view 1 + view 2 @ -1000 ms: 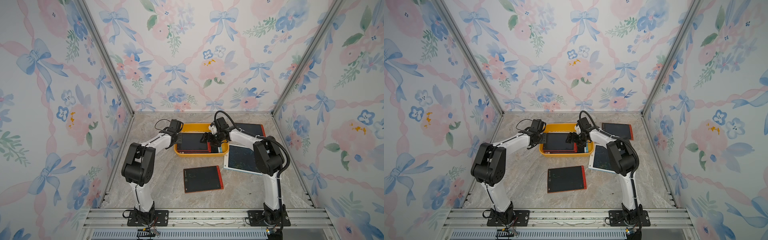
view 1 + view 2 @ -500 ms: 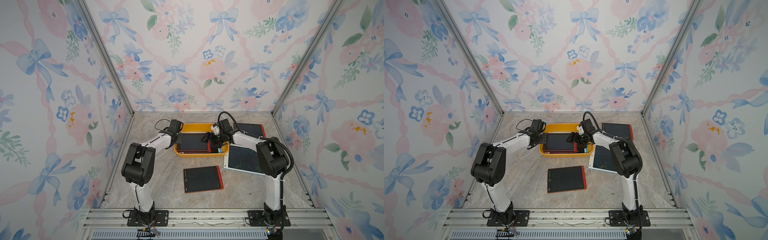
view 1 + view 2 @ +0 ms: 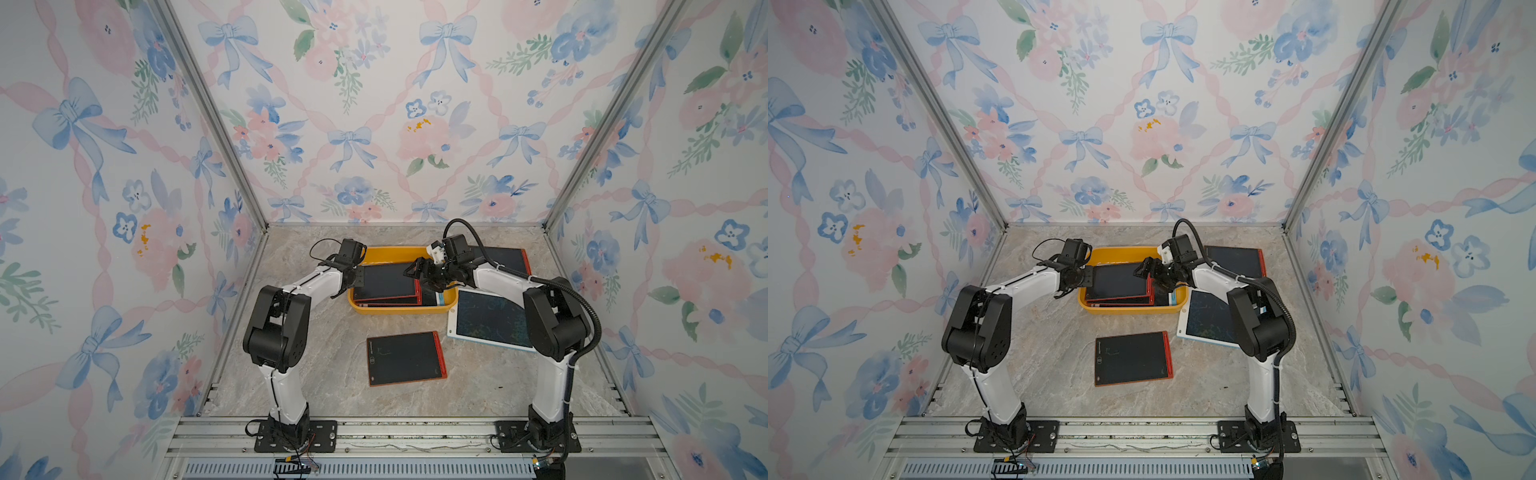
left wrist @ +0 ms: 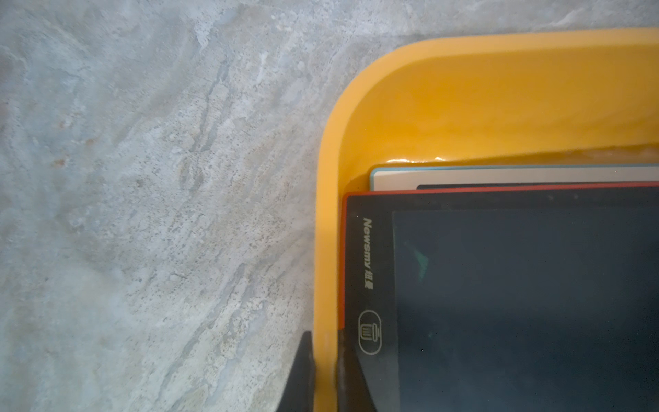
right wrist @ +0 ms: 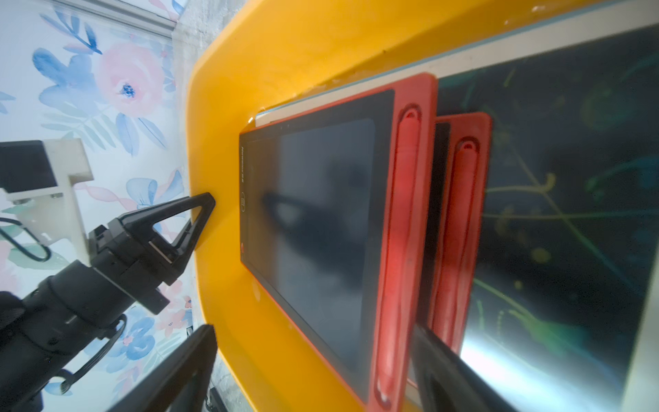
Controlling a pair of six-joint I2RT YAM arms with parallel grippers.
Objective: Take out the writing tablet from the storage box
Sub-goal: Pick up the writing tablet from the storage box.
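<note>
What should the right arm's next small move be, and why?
Probably lower and close the right end effector on the stylus edge of the top red tablet: its jaws are open beside that edge, and the left end effector grips the storage box rim.

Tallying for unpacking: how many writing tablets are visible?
6. In the storage box: top red tablet, second red tablet, bottom white tablet beneath. On the table: front red tablet, right white tablet, back red tablet. More may hide underneath.
</note>
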